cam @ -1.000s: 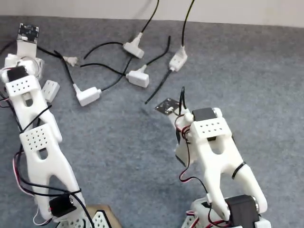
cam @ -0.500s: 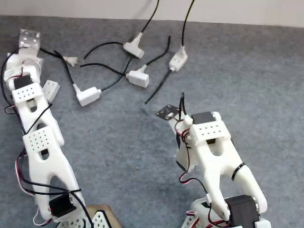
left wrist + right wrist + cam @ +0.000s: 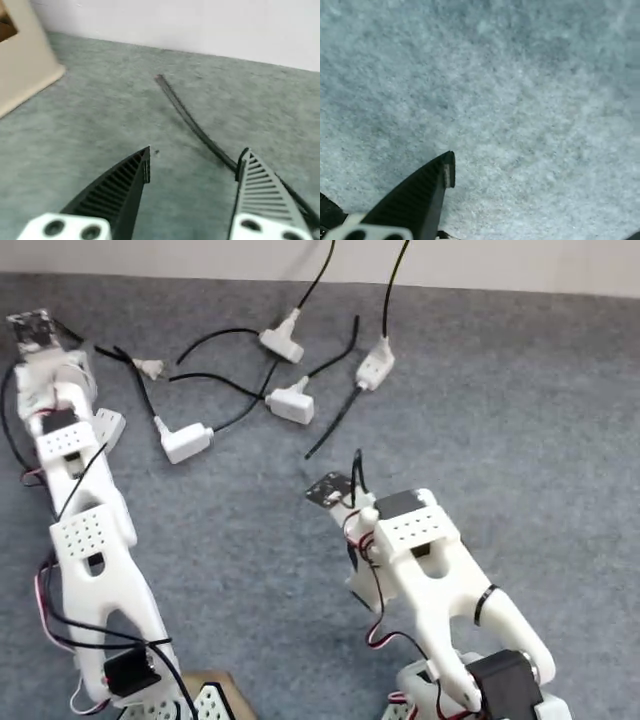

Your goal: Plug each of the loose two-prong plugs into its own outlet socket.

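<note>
Right gripper (image 3: 543, 200) hung released and empty over bare carpet (image 3: 530, 75), well apart from the cords. A long reach from there risked snagging cords. Left gripper (image 3: 195, 151) was partly open, holding nothing, with a black cable (image 3: 192, 122) on the carpet just ahead. Closing there would likely pinch cable, not a plug body. Farther out, plugs and sockets (image 3: 290, 400) lay loose among crossed cords (image 3: 225, 335), several already joined. Couldn't tell which was which. Tugging one could drag its neighbours.

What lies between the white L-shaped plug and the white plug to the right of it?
A thin black cable crosses that stretch, as the high view shows.
</note>
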Available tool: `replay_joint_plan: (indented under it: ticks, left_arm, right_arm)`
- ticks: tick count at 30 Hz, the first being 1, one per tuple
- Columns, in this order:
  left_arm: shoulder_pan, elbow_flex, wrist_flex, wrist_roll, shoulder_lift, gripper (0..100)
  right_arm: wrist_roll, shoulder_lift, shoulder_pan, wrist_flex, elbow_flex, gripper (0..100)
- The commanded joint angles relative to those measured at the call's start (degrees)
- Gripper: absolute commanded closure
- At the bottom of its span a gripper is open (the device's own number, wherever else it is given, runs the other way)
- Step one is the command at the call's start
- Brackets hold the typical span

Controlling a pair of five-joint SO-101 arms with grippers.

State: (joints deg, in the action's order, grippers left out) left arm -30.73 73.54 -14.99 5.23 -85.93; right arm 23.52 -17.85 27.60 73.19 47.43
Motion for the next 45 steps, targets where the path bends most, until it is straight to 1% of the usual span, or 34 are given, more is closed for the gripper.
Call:
replay_joint_plan:
  ticks: [1, 9, 11, 13, 15, 17, 19, 25, 26, 28, 30, 32, 35, 37, 39, 41, 45]
  left_arm:
    - [2.59, -3.03, 6.51, -0.7, 2.42, 73]
    - [6.37, -3.65, 6.51, -0.62, 0.92, 73]
    - [7.43, -3.3, 6.68, 1.67, -1.1, 73]
    - [8.22, -3.3, 6.77, 5.36, -3.03, 77]
    - [8.4, -3.3, 6.77, 8.79, -4.53, 84]
    - [8.22, -3.21, 6.77, 10.46, -5.32, 92]
    - [7.96, -3.21, 6.77, 10.64, -5.49, 97]
    - [6.37, -3.21, 6.15, 10.73, -5.14, 99]
    - [6.02, -2.95, 4.84, 10.73, -4.79, 99]
    - [5.14, -0.84, -2.29, 10.73, -2.95, 99]
    - [4.53, 1.89, -13.27, 10.64, -0.75, 99]
    - [4.09, 5.67, -24.88, 10.64, 1.71, 99]
    - [3.47, 13.14, -45.45, 10.81, 6.2, 99]
    - [3.74, 18.59, -58.99, 13.54, 9.36, 99]
    - [4.18, 22.46, -69.19, 15.56, 12.26, 99]
    - [4.35, 21.85, -74.81, 15.82, 15.78, 99]
    - [2.77, 21.85, -79.3, 15.82, 22.55, 99]
  right_arm:
    - [-0.18, -0.4, 1.19, -0.4, -0.22, 45.3]
    - [-0.18, -0.4, 1.19, -0.4, -0.13, 45.3]
    - [-0.18, -0.4, 1.19, -0.31, -0.13, 45.3]
    - [-0.18, -0.4, 1.19, -0.22, -0.13, 45.3]
    - [-0.18, -0.4, 1.19, -0.13, -0.13, 45.3]
    - [-0.18, -0.4, 1.19, -0.13, -0.13, 45.3]
    - [-0.18, -0.4, 1.19, -0.13, -0.04, 45.3]
    - [-0.18, -0.4, 1.19, -0.22, -0.04, 45.3]
    - [-0.18, -0.4, 1.19, -0.22, -0.04, 45.3]
    - [-0.09, -0.4, 1.19, -0.22, -0.04, 45.3]
    - [0.62, -0.31, 1.19, -0.04, -0.13, 45.3]
    - [3.25, 0.04, 1.1, 0.31, -0.13, 45.3]
    - [3.52, 0.13, 0.84, 4.79, -0.57, 45.3]
    - [3.52, -0.04, 0.84, 6.55, -0.84, 45.3]
    - [3.52, -0.13, 0.84, 6.9, -0.84, 45.3]
    - [3.52, -0.22, 0.84, 6.99, -0.66, 45.3]
    - [3.52, -0.22, 0.84, 6.9, -0.4, 45.3]
